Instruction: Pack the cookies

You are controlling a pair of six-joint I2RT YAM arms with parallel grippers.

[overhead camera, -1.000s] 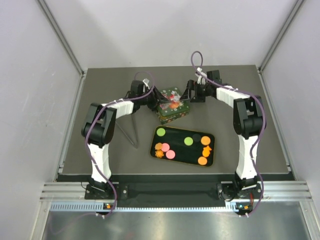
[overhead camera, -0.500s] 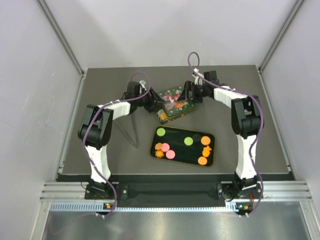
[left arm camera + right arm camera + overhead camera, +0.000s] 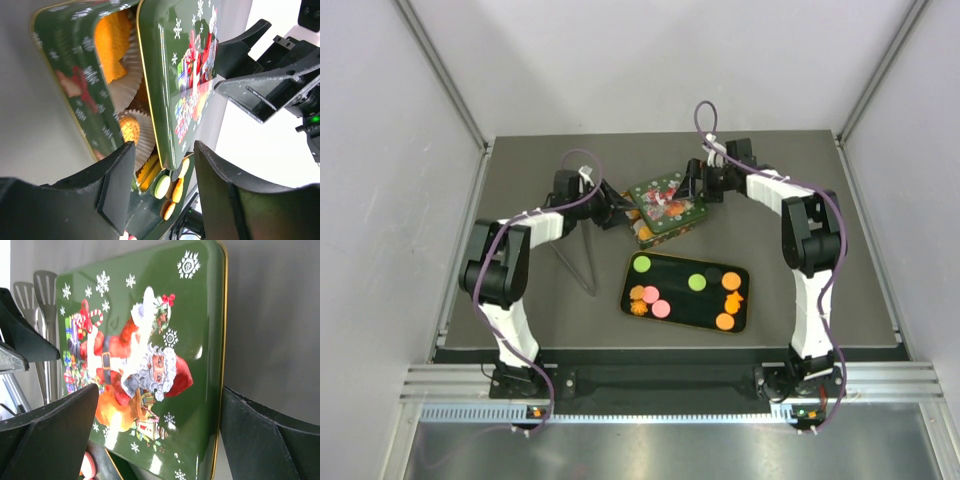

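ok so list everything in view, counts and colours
tin: 1, green, far middle, partly uncovered
lid: 1, green with santa, askew on the tin
paper cups: at least 2, white, in the tin
tray: 1, black, gold rim, near side of the tin
cookies: about 9 on the tray, green, pink, orange; more orange in the cups
tongs: 1, metal, left of the tray
table: 1, dark grey
left claw: 1, black, open, left of the tin
right claw: 1, black, open, over the lid
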